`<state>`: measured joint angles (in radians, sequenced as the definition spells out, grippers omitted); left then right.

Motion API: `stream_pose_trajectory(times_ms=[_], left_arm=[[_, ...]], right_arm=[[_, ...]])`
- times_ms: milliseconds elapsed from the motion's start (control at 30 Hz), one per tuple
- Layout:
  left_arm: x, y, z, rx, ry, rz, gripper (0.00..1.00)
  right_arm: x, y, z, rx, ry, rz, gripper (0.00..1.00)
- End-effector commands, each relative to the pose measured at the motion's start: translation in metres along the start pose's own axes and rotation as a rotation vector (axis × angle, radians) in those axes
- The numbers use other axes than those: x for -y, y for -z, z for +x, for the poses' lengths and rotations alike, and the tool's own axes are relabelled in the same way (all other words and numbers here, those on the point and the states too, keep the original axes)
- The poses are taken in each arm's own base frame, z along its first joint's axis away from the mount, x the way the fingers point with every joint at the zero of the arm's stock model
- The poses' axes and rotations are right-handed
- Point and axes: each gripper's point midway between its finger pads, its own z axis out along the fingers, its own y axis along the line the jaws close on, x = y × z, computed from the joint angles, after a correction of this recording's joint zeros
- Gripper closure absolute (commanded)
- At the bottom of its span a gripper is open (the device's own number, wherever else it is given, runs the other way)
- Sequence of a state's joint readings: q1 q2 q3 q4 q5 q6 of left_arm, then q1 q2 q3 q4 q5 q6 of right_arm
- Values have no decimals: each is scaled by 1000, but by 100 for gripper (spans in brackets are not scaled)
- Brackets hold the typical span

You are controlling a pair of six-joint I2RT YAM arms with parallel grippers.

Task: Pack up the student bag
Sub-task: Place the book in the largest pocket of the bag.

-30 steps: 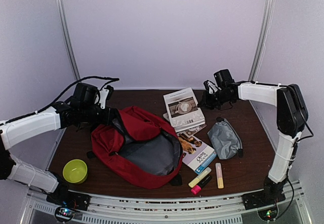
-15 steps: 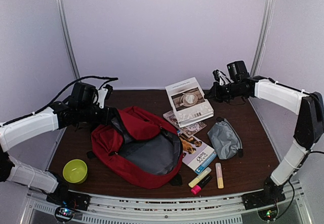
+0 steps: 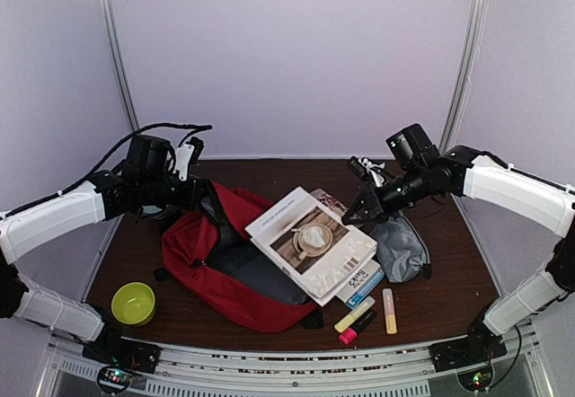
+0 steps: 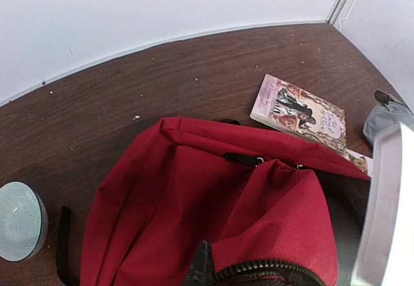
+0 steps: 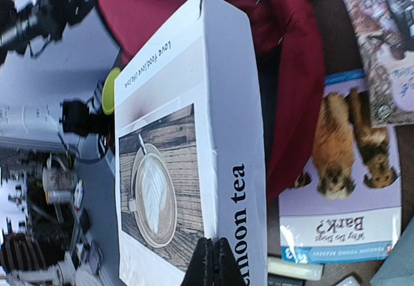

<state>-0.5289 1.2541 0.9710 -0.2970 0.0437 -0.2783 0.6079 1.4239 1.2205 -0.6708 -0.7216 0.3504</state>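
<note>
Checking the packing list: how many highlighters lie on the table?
3, near the front edge: yellow highlighter, pink highlighter beside it, peach highlighter to their right. More may be hidden.

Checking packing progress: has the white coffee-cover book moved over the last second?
Yes. In the top view the white book has swung left and nearer, from back-right of the student bag to over its open mouth.

The red student bag [image 3: 193, 251] lies flat, mouth open, grey lining showing.
</note>
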Motion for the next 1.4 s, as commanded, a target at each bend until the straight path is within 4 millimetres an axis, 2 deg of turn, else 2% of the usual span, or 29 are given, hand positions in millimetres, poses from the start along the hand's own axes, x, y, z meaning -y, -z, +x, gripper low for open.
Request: stream_pose_trajectory(times_ms=[0,100,300,533,600,700,833,1000,1100,1167,1233,1300,1367], left_arm=[[7,6,-37,115,-5,36,100],[18,8,-43,144,-15,94,100],[58,37,-56,268,-87,255,100],[106,56,-62,325,-116,387,100],[117,62,-62,338,-130,409,100],[125,66,-61,340,-158,423,100],[120,64,-53,297,-187,389,100],[118,70,-51,295,-220,377,100],[118,73,-53,298,-234,373,100],[116,72,-52,292,-233,360,100],[111,71,-49,283,-230,337,100],[106,67,-44,268,-217,313,100],[103,63,-39,255,-203,298,100]], right_arm=[[-31,2,51,-182,93,-61,100],[-24,-14,57,-196,58,-61,100],[-14,-48,40,-177,3,-78,100],[-9,-83,36,-227,-31,-87,100],[-7,-90,26,-194,-49,-87,100],[-11,-98,-1,-101,-86,-112,100],[-15,-106,-36,4,-128,-127,100],[-2,-114,-75,145,-166,-78,100],[3,-126,-86,167,-168,-54,100],[9,-133,-86,142,-158,-15,86],[15,-130,-83,127,-136,37,70],[21,-117,-80,129,-84,114,60],[25,-95,-73,127,-28,196,55]])
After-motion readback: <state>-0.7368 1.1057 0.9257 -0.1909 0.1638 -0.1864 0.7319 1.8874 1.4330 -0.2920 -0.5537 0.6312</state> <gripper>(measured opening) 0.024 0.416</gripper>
